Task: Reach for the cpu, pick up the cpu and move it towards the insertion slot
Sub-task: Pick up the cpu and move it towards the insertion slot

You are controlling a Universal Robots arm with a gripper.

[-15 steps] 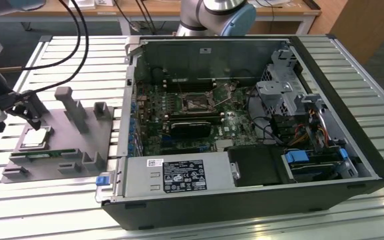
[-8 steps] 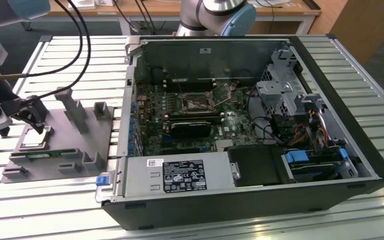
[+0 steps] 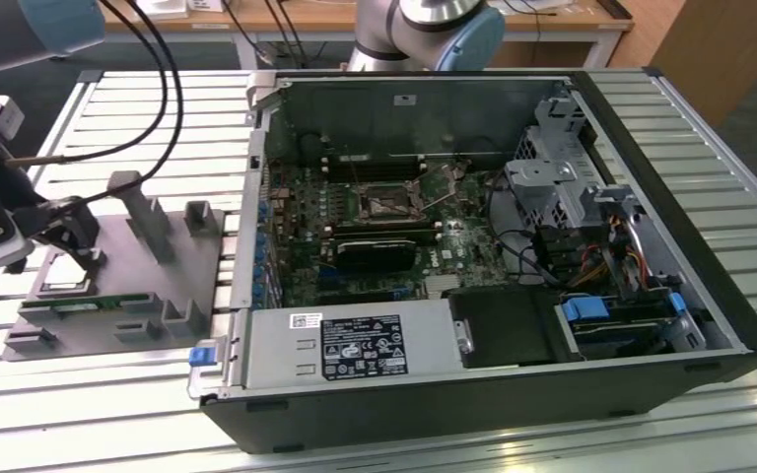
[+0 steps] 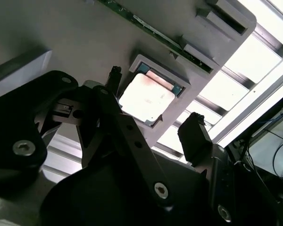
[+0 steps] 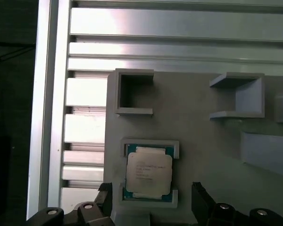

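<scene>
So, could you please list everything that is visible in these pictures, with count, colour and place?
cpu: one, silvery-beige, lying in a square nest of the fixture.
fixture: one, grey, on the table, at the exterior view's left of the computer case.
memory stick: one, green, in the fixture near the cpu's nest.
computer case: one, black, open, on the table.
insertion slot: one, shiny frame with dark centre, on the board inside the case.
black block: one, black, beside the insertion slot.
power supply: one, silver-grey, at the case's near edge.
table: one, silver slats, under everything.
arm: one, grey with a blue cap, behind the case.
gripper: one, black, open, a finger on either side of the cpu.
</scene>
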